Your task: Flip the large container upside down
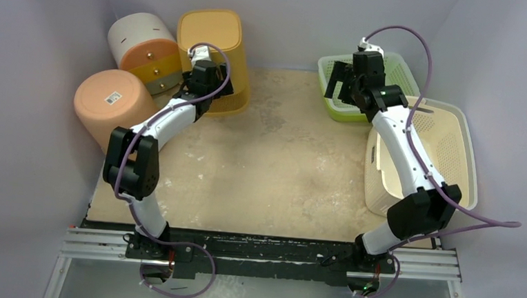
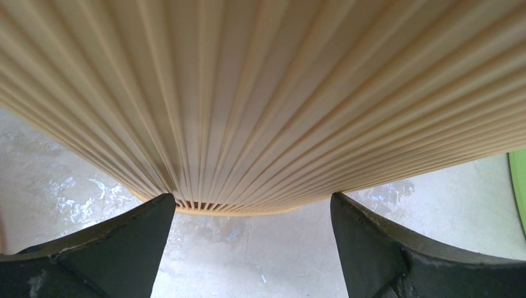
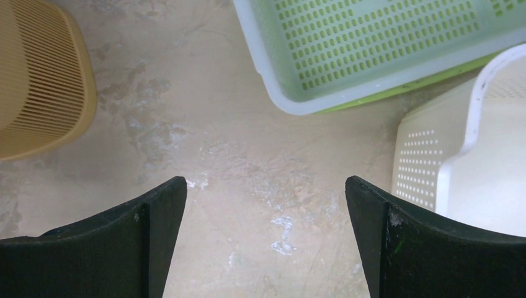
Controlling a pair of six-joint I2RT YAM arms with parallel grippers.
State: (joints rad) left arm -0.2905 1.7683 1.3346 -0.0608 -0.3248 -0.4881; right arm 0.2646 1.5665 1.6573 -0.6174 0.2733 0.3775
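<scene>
The large container [image 1: 454,154] is a cream rectangular tub at the right side of the table, its open side facing up toward the top camera. Its perforated corner also shows in the right wrist view [image 3: 422,167]. My right gripper [image 1: 339,84] is open and empty [image 3: 265,186], above bare table behind and to the left of the tub, and apart from it. My left gripper [image 1: 215,98] is open and empty [image 2: 251,205], close against the ribbed side of the tall yellow-orange bin [image 2: 260,93].
A green basket with a white perforated insert [image 1: 368,93] stands at the back right, next to the tub. The yellow-orange bin [image 1: 215,46], a white and orange drawer canister [image 1: 146,48] and a peach round tub [image 1: 111,105] crowd the back left. Walls close in at the back, left and right.
</scene>
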